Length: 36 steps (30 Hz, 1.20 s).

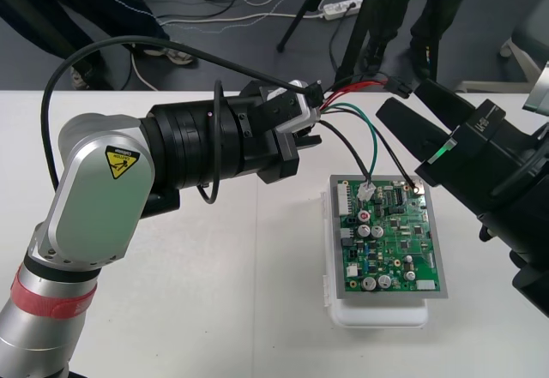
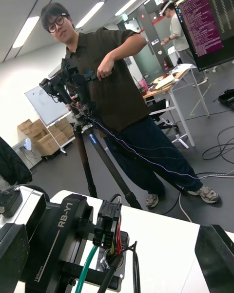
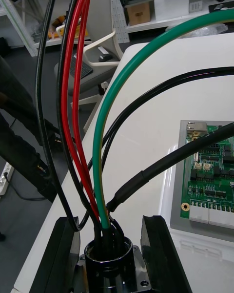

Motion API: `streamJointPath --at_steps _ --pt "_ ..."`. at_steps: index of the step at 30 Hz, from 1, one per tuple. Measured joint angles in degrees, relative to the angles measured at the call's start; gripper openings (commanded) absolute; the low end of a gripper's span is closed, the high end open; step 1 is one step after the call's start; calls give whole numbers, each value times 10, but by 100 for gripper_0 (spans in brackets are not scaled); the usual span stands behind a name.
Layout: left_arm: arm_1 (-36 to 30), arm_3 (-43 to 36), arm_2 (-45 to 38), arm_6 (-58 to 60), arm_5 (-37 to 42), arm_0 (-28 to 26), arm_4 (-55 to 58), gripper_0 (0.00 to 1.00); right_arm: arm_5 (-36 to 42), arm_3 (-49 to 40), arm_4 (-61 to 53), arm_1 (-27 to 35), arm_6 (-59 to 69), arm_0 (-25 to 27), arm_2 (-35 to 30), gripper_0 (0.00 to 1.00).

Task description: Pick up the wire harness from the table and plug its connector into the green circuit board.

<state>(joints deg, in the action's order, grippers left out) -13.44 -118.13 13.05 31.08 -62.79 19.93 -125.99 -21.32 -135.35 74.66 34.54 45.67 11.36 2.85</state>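
My left gripper (image 1: 305,126) hovers over the table just left of the green circuit board (image 1: 390,241), shut on the harness's round metal socket (image 3: 109,256). From the socket, a green wire (image 1: 364,125) and black wires arc down to a white connector (image 1: 369,191) at the board's far edge; whether they are seated there I cannot tell. Red wires (image 3: 73,78) run to a small black plug (image 1: 397,85) in the air. My right gripper (image 1: 401,100) stands open right of the socket, its fingers (image 2: 10,254) far apart and its tips close to that plug.
The board rests on a white base (image 1: 377,314). Bare table (image 1: 223,292) lies in front of my left arm. Cables, a power strip (image 1: 339,5) and a tripod leg stand on the dark floor beyond the table's far edge.
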Motion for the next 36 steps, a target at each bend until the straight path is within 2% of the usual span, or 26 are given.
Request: streamJointPath --at_steps 28,30,32,34,36 --pt "0 0 0 0 0 0 0 0 0 20 16 -17 6 -37 16 100" --pt "0 0 0 0 0 0 -1 0 0 20 16 -17 6 -37 17 24" --pt "0 0 0 0 0 0 -1 0 0 20 16 -17 6 -37 18 9" --pt "0 0 0 0 0 0 -1 0 0 20 16 -17 6 -37 18 0" --pt "0 0 0 0 0 0 -2 0 0 20 16 -17 6 -38 18 0"
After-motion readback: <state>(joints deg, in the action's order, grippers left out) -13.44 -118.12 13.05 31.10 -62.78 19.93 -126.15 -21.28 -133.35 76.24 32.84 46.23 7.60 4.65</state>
